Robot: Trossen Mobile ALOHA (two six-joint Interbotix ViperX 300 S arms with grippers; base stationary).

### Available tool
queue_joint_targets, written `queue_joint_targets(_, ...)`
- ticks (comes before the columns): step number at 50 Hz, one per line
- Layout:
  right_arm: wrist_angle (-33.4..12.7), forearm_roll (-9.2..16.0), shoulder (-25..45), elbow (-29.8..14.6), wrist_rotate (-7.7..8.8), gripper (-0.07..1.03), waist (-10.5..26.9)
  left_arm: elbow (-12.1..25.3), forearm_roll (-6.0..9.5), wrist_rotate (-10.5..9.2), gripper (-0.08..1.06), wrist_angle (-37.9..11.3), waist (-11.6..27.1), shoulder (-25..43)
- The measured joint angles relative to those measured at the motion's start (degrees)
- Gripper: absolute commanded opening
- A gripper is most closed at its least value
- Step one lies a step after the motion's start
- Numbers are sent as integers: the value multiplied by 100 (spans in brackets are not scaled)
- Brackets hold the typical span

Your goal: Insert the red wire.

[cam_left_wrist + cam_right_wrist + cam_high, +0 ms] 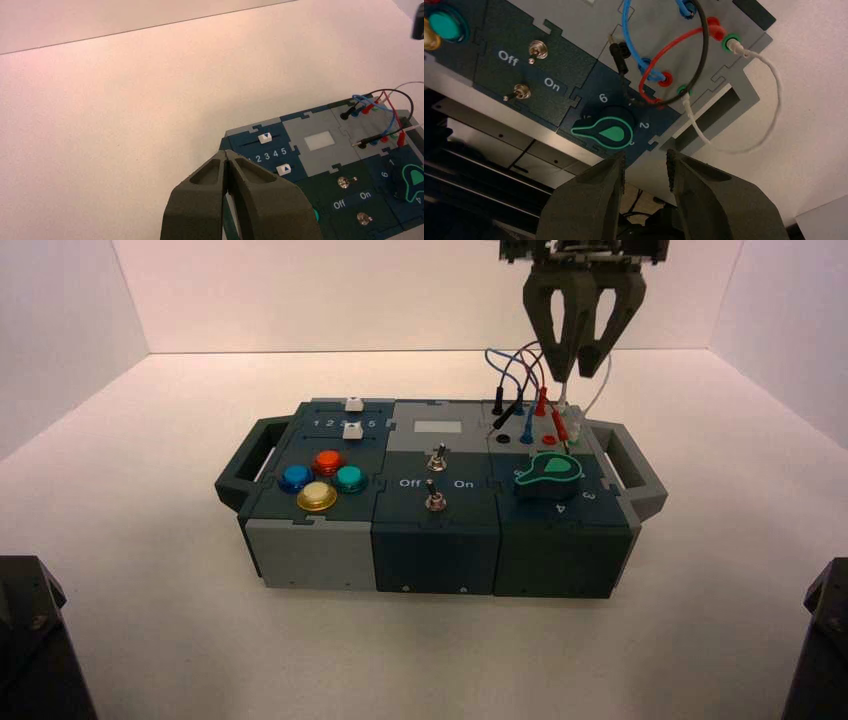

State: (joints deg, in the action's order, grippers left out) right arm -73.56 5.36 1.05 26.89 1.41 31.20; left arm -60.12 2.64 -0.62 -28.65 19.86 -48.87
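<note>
Dark grey, the left gripper (226, 151) is idling with its jaws closed toward the left end of the box (435, 555). Beyond the green-and-black knob (548, 478), the red wire (559, 424) is lying with one plug loose near the empty near-row red socket (549, 440), while its other plug is seating in the far-row red socket. The right gripper (575, 372) is hovering above the sockets, its jaws standing open and holding nothing.

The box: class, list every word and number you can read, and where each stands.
"Off", "On": between the metal switches.
"2 3 4 5": between the white sliders; the digit before is partly hidden.
"1", "2", "3", "4", "6": around the knob; its other numeral is unclear.
</note>
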Motion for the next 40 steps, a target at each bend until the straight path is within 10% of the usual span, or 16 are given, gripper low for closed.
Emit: queue_joint_targets(40, 352, -149, 606, -9, 158, 45, 70, 0, 0, 9, -3, 0, 0, 0)
